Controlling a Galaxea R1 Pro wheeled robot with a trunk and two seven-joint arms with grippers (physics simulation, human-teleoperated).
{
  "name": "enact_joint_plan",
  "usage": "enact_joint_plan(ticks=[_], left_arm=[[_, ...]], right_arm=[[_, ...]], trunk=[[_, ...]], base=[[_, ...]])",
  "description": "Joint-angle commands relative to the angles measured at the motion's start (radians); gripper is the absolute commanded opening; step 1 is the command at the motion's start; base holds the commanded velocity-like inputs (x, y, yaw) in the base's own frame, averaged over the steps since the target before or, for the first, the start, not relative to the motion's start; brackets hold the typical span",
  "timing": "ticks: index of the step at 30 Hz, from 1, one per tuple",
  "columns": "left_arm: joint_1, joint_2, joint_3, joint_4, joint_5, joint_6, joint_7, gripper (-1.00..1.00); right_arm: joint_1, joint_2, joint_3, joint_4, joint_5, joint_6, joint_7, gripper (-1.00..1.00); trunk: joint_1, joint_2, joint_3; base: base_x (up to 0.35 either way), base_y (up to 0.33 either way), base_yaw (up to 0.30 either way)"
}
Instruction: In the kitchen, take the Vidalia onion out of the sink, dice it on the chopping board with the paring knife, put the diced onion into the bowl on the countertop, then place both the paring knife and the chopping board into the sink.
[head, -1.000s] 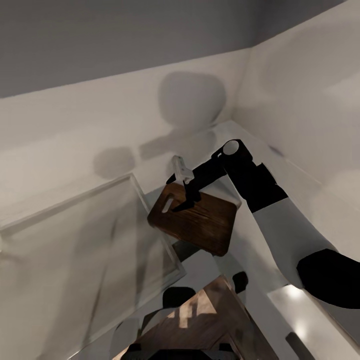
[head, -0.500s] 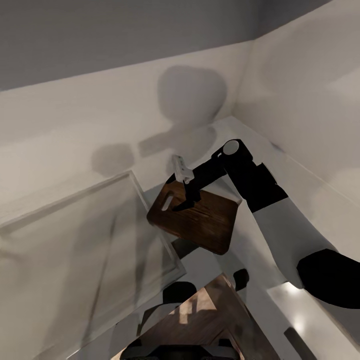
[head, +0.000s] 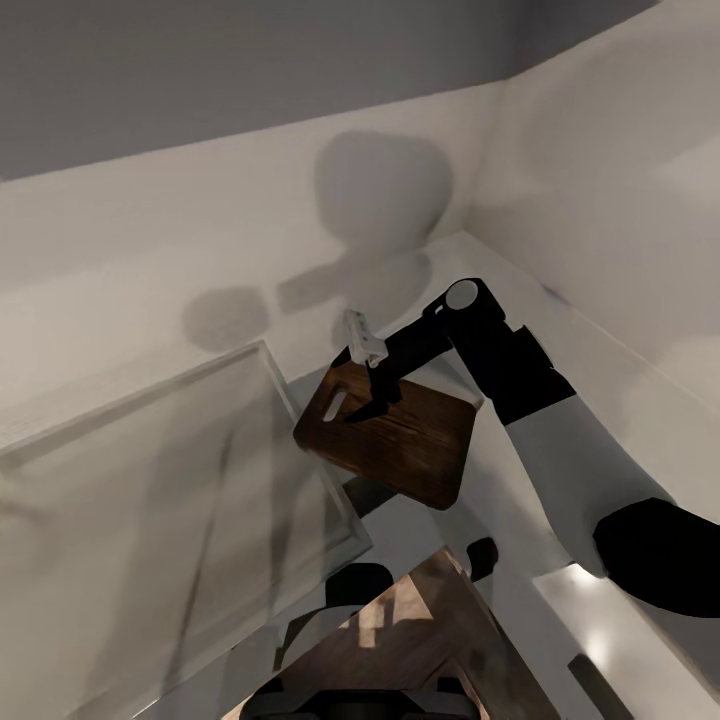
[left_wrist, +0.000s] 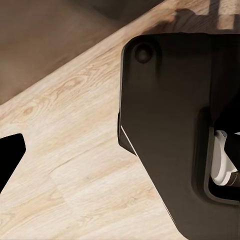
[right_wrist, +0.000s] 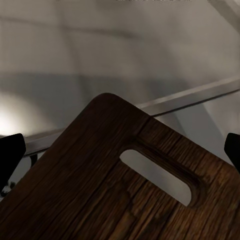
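- Right gripper (head: 372, 392) is wide open over the dark brown rectangular wooden chopping board (head: 400, 445), lying on the counter at the sink's edge.
- Grey steel sink (head: 262, 362) lies just leftward, beyond the board's slotted end.

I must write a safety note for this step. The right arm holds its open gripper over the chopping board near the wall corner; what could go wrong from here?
1. The right gripper appears to grip the chopping board only at its slotted end, so the tilted board may swing or slip out.
2. The wall is close, so the board could strike it when lifted.
3. The sink rim lies beside the board; it may catch there when moved.
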Motion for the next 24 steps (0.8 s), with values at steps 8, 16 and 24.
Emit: enact_joint_plan(ticks=[8, 16, 24], left_arm=[[0.0, 0.001, -0.005, -0.001, 0.002, -0.001, 0.007, 1.0], [0.0, 0.001, -0.005, -0.001, 0.002, -0.001, 0.007, 1.0], [0.0, 0.001, -0.005, -0.001, 0.002, -0.001, 0.007, 1.0]], right_arm=[[-0.001, 0.002, 0.0, -0.002, 0.004, 0.01, 0.005, 1.0], [-0.001, 0.002, 0.0, -0.006, 0.004, 0.011, 0.005, 1.0], [-0.001, 0.001, 0.0, -0.006, 0.005, 0.017, 0.003, 1.0]], trunk=[[0.001, -0.002, -0.001], [0.001, -0.002, -0.001], [0.001, -0.002, -0.002]], base=[[0.0, 0.0, 0.0], [0.0, 0.0, 0.0], [0.0, 0.0, 0.0]])
